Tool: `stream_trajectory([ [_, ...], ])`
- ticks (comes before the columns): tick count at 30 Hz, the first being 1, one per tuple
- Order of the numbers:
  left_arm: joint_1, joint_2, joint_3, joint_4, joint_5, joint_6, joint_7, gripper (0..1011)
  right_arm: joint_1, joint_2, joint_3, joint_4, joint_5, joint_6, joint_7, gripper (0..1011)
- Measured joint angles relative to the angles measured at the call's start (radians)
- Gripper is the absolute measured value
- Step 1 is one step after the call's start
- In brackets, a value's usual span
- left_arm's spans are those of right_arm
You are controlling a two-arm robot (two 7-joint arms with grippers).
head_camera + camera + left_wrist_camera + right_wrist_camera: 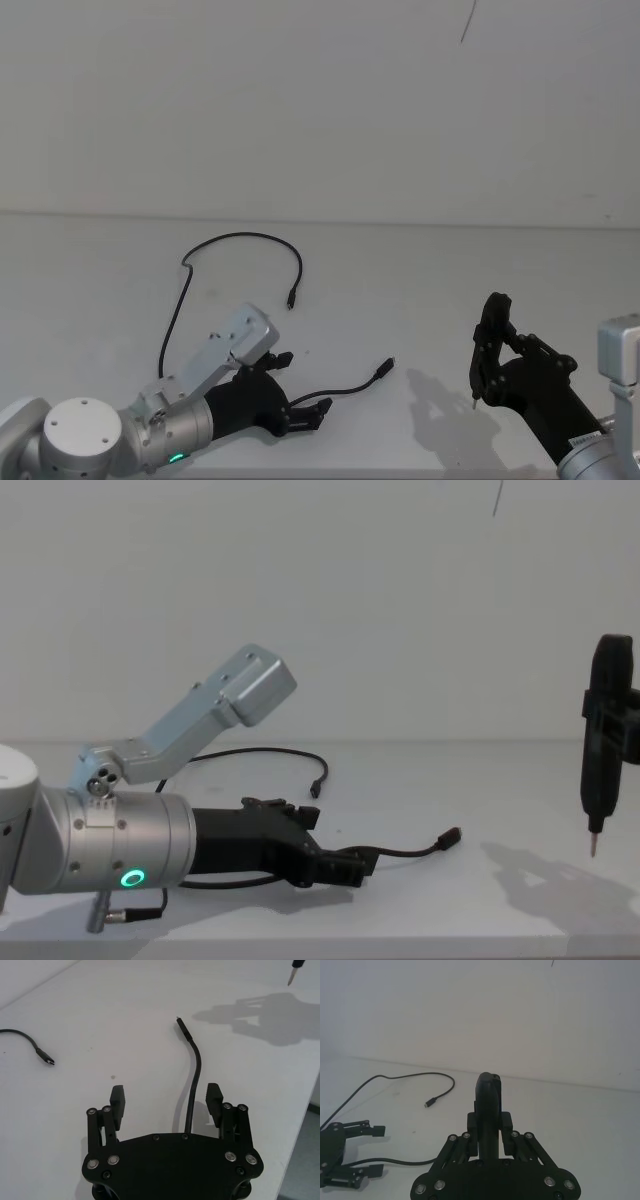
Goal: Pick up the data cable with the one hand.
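The data cable [240, 236] is a thin black cord lying in a loop on the white table, with one plug [291, 302] at the middle and the other plug [385, 368] nearer the front. My left gripper [300, 386] is low over the table and open. The cable's front stretch [196, 1067] runs out between its fingers [214, 1096], closer to one of them, and neither finger touches it. From the side, the left gripper [340, 842] sits astride the cable [410, 852]. My right gripper [492, 362] hangs at the right, shut on a black pen-like tool [487, 1102].
The tool's metal tip [594, 846] points down a little above the table [420, 290] at the right. The table's front edge runs just below both arms. A plain white wall stands behind.
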Motion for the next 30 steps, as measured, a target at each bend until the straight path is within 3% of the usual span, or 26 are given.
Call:
stream_trajectory([
  [6,-0.004,-0.012,-0.007,0.014,-0.016,0.010,0.002,829,0.000,0.000,0.000,0.000,0.000,0.000,0.000,269],
  [21,-0.008,-0.026,-0.014,0.029,-0.032,0.020,0.005,319,0.000,0.000,0.000,0.000,0.000,0.000,0.000,269],
  [23,-0.008,-0.027,-0.014,0.029,-0.033,0.021,0.005,299,0.000,0.000,0.000,0.000,0.000,0.000,0.000,269],
  [25,-0.008,-0.028,-0.015,0.031,-0.034,0.021,0.005,203,0.000,0.000,0.000,0.000,0.000,0.000,0.000,269],
  [30,-0.008,-0.029,-0.015,0.032,-0.036,0.022,0.006,75,0.000,0.000,0.000,0.000,0.000,0.000,0.000,269],
])
